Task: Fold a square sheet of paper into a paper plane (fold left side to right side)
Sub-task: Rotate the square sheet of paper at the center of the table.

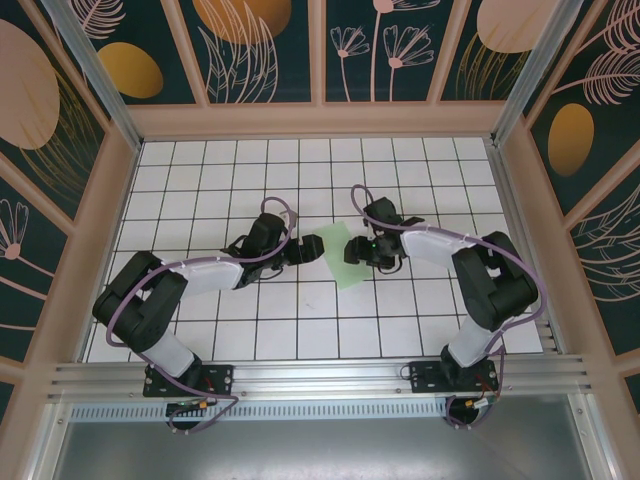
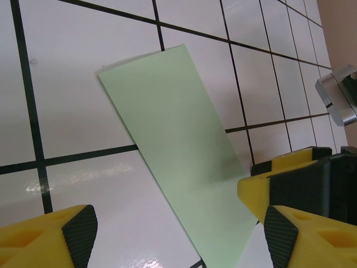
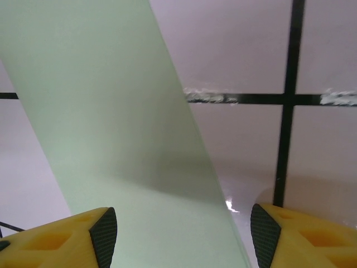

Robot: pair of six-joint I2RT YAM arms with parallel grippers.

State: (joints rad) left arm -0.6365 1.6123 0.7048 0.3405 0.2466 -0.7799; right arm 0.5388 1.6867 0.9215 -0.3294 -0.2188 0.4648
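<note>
**On the white grid, a half-width sheet and no dart yet**

Dark panels painted with pale leaves and orange ovals wall in a white tiled table top crossed by black grid lines (image 1: 200,160). Near its middle lies the thin pale mint-green sheet of paper (image 1: 340,258), flat on the tiles and set at a slant to the grid. It reads as a narrow oblong rather than a square, so the left-to-right fold appears to be made. No pointed nose and no wing creases are visible, so nearly all the shaping of the plane looks left to do.

The left gripper (image 1: 303,248) sits at the paper's left edge. Its yellow fingers with black pads (image 2: 81,231) are spread wide and pinch nothing. The right gripper (image 1: 357,250) hangs low at the paper's right side, fingers (image 3: 104,234) likewise parted. The green strip (image 3: 111,123) runs loose on the tiles between them.
</note>
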